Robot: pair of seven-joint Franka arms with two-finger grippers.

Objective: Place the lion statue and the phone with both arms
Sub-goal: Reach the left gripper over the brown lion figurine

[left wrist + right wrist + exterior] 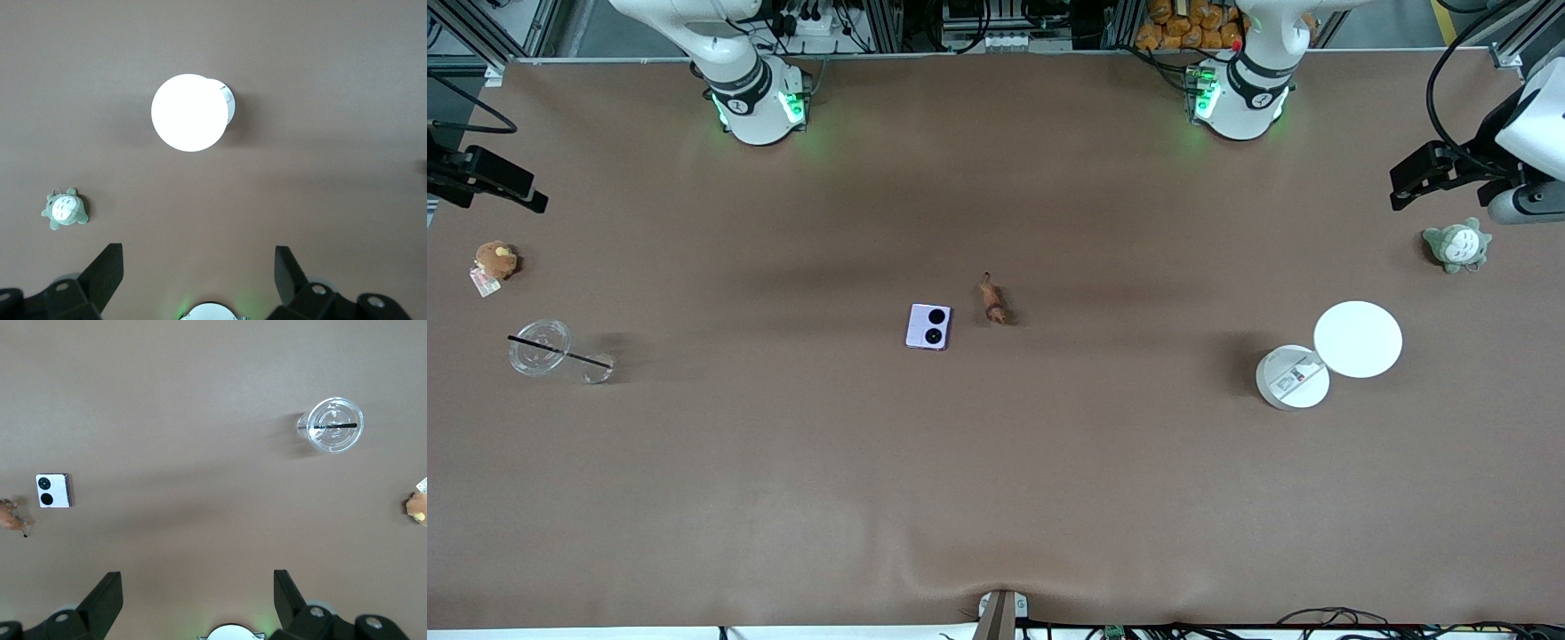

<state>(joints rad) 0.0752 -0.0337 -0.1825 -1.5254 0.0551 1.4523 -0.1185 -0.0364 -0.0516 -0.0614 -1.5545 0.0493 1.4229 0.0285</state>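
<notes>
The lion statue (993,300), a tiny brown-orange figurine, lies at the middle of the brown table (996,498). The pale lavender phone (929,326) lies flat beside it, toward the right arm's end, with its two black camera circles up. Both also show at the edge of the right wrist view: the phone (53,491) and the lion statue (12,516). My right gripper (197,575) is open and empty, high over bare table. My left gripper (198,250) is open and empty, high over bare table. Both grippers show in the front view.
A white lamp with a round head (1358,339) (190,112) and a round base stands toward the left arm's end, with a grey-white plush (1457,245) (65,209). A clear cup with a black straw (541,348) (331,425) and a brown plush (495,260) (418,507) are toward the right arm's end.
</notes>
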